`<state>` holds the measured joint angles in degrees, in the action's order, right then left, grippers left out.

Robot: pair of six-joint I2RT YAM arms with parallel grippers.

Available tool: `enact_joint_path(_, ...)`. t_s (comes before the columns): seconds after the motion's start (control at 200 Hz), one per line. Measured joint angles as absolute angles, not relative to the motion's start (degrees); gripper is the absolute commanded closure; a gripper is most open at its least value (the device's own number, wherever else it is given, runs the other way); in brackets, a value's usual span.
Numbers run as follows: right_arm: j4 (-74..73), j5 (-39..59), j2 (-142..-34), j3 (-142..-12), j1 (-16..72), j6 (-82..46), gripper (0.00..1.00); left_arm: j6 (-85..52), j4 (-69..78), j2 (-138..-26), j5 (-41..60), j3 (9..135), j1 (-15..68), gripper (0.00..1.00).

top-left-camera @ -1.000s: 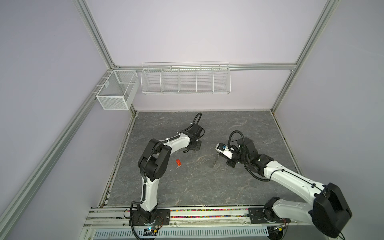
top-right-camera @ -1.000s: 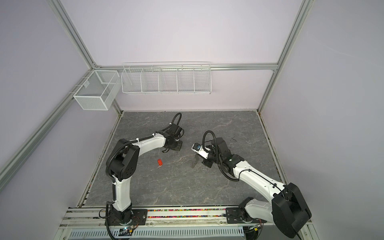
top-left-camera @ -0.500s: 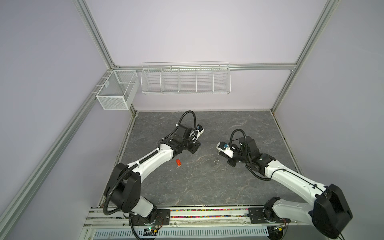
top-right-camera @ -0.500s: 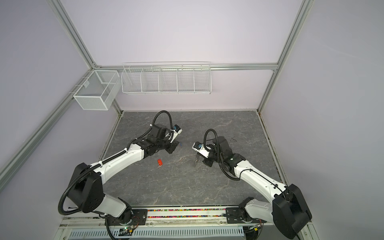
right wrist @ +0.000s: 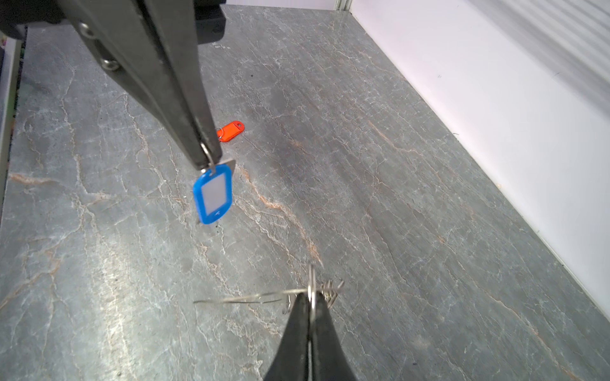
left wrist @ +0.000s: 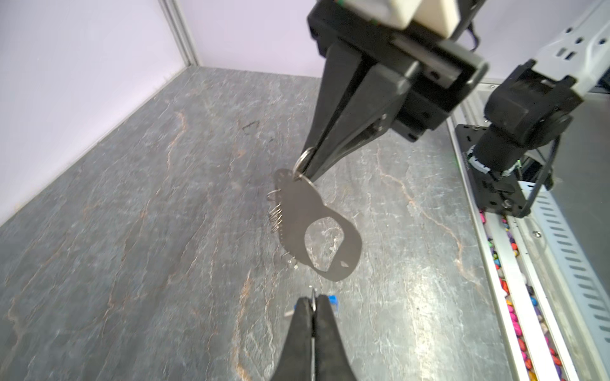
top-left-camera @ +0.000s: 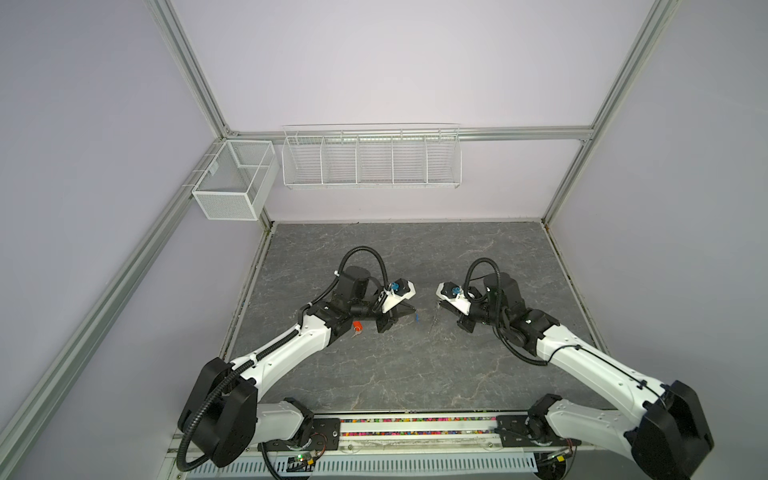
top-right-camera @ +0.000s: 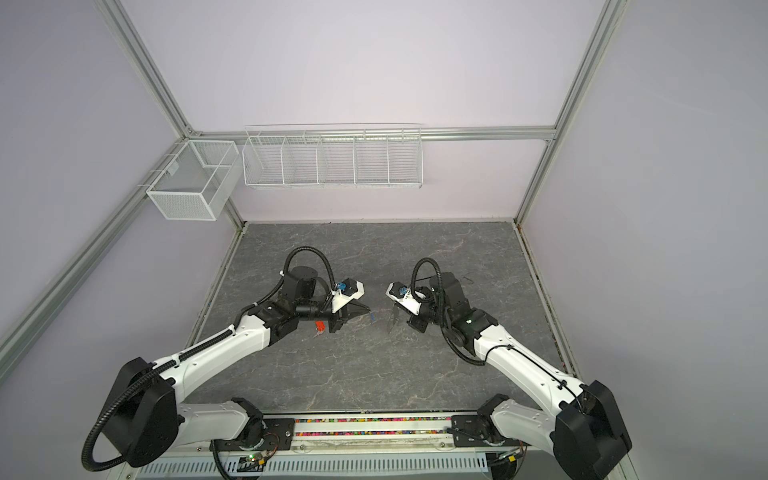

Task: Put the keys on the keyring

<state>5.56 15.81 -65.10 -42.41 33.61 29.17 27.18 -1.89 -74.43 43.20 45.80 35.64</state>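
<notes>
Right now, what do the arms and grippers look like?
Both alike: left arm and right arm have white shells, black joints and black corrugated cable loops. The left gripper and right gripper have long tapered black fingers; white wrist camera mounts carry blue connectors.

The keyring [left wrist: 297, 204] looks dull grey metal, the blue tag [right wrist: 213, 194] glossy plastic (orange tag [right wrist: 231, 131] too), the table [right wrist: 363, 198] matt stone.
</notes>
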Motion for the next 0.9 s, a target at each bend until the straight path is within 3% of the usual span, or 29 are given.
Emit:
enact_joint_path(0.37, 2.33, 11.94, -64.77, -41.28, 38.83, 31.66, 0.93, 22.39, 4.91, -74.39, 52.49, 45.06, 35.64, 1.00)
enact_joint_path(0.9, 0.54, 8.36, -66.11, -41.25, 42.78, 32.01, 0.93, 13.89, 7.05, -78.87, 50.19, 45.78, 36.73, 1.00)
